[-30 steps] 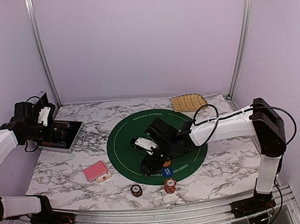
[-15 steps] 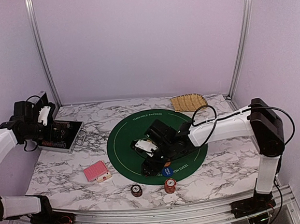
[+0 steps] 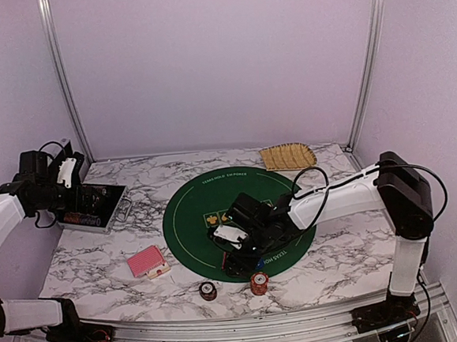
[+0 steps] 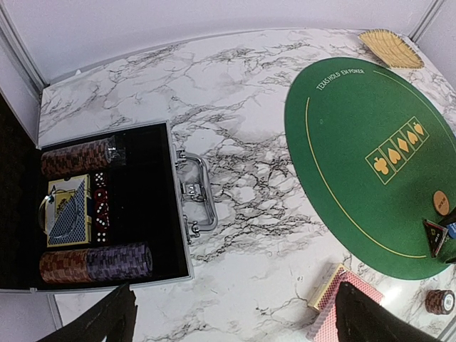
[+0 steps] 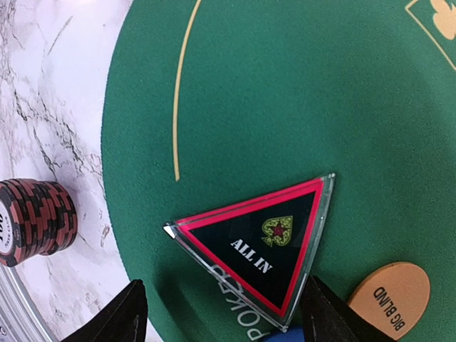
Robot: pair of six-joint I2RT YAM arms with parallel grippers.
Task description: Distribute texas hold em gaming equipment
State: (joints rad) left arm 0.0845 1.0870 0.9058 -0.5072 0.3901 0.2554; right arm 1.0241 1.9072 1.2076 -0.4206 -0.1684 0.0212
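Your right pincer [image 5: 224,288] stands partly open and grips nothing, its dark fingers either side of the glossy black triangular marker [image 5: 260,242] lying flat on the green felt mat [image 5: 285,85]. Just beside it, the round orange button [image 5: 390,299] is cut off by the frame. A ribbed chip stack [image 5: 32,221] sits off the mat's near edge on the marble tabletop [image 5: 43,85]. Your left pincer [image 4: 234,303] gapes wide and empty. One of its fingers hides part of the red-backed cards [image 3: 146,261], left of the mat.

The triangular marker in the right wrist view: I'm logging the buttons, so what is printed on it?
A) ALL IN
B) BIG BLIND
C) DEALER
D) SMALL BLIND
A: the black, red-edged triangular marker lying on the green mat reads ALL IN in white letters.
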